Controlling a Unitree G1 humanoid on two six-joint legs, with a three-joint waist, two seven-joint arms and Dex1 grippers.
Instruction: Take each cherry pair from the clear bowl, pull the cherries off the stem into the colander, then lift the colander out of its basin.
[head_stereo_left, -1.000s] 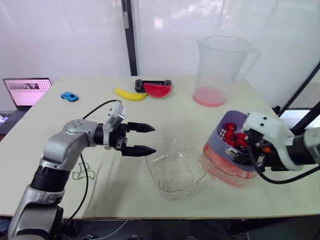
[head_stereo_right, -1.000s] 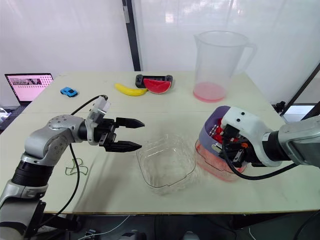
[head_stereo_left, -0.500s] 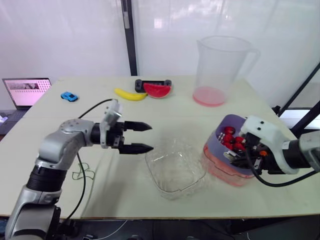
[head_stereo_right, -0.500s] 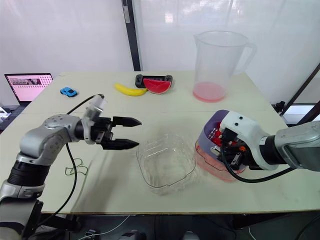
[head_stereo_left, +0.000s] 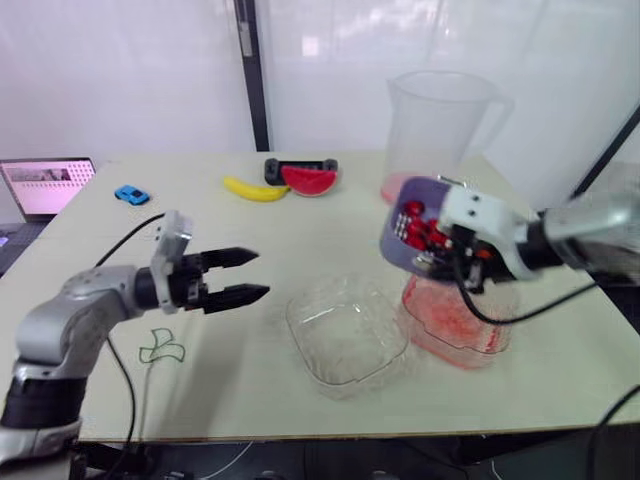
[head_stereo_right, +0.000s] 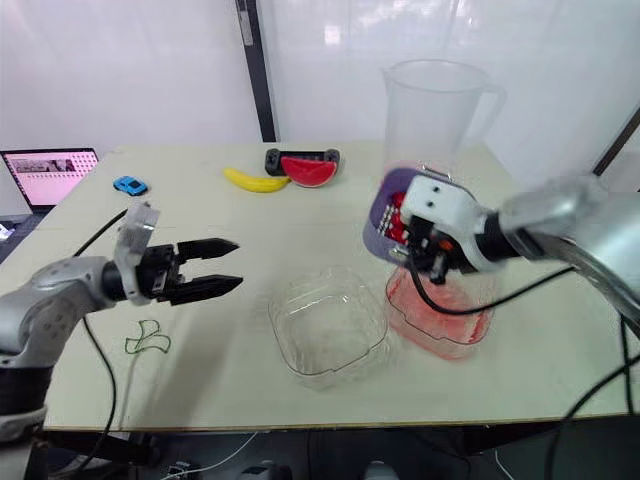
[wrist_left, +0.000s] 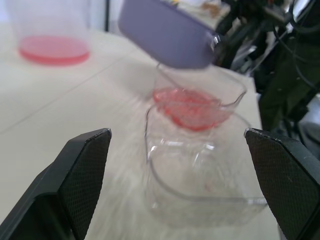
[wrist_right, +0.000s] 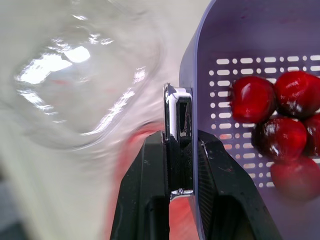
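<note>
Ann: White curtain at the back, pale table (head_stereo_left: 300, 220) out front. From the head, the colander (head_stereo_left: 393, 242) hangs in the air, tilted, right above its basin (head_stereo_left: 455, 330)!

Ben: The right gripper (head_stereo_left: 445, 262) has it by the rim, fingers pinched on the purple wall. Red cherries (head_stereo_left: 415, 225) sit piled inside.

Ann: The clear bowl (head_stereo_left: 345, 338) sits on the table just beside the basin. The left gripper (head_stereo_left: 258, 274) hovers well off to the bowl's left, fingers spread wide.

Ben: On the far side are the pitcher (head_stereo_left: 437, 125), banana (head_stereo_left: 257, 189), watermelon slice (head_stereo_left: 308, 180), toy car (head_stereo_left: 131, 194) and laptop (head_stereo_left: 45, 185).

Ann: Left wrist now. Its two fingers (wrist_left: 82, 165) are set far apart, with the clear bowl between them. The pink-bottomed basin is just past it, and the colander's purple underside is above that.

Ben: Right wrist. The fingers (wrist_right: 155, 170) are clamped on the colander's wall, one outside and one inside. The cherries lie against the slots, with the clear bowl on the table below.
</note>
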